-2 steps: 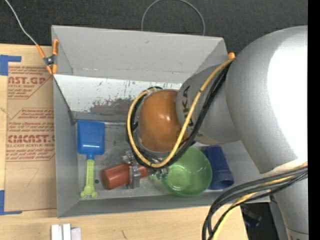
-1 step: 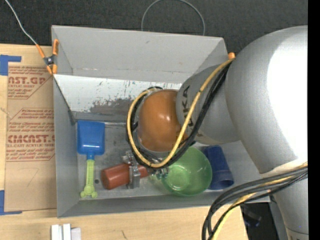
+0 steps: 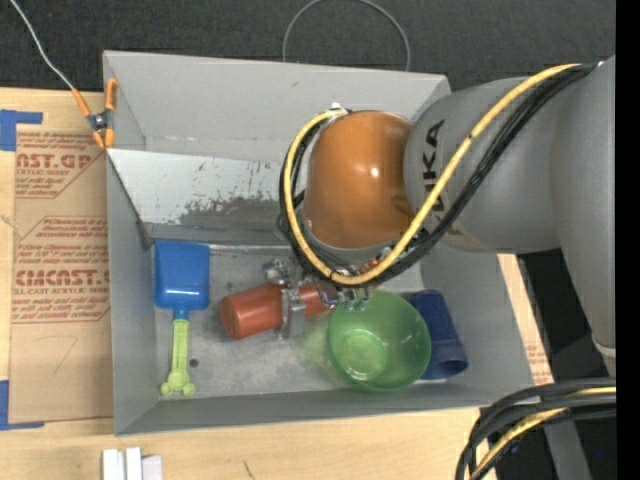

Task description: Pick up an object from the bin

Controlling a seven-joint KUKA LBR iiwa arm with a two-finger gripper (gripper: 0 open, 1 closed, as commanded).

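Mid-bin, on the floor, a red cylinder (image 3: 250,313) lies on its side. The end effector (image 3: 290,298) is down at its right end, under the arm's orange cover (image 3: 355,178) — open or closed, cannot tell. A green bowl (image 3: 378,346) sits just right, with a blue piece (image 3: 445,343) behind it. A blue scoop (image 3: 181,276) with a green handle lies left, near the bin (image 3: 200,118) wall.

the claw (image 3: 288,293) hangs low in the grey bin (image 3: 250,370), at the right end of a red cylinder (image 3: 250,314) lying on its side mid-floor; a green bowl (image 3: 380,346) stands just right, partly hiding a blue thing (image 3: 442,336); a blue scoop (image 3: 181,276) with a green handle lies left.
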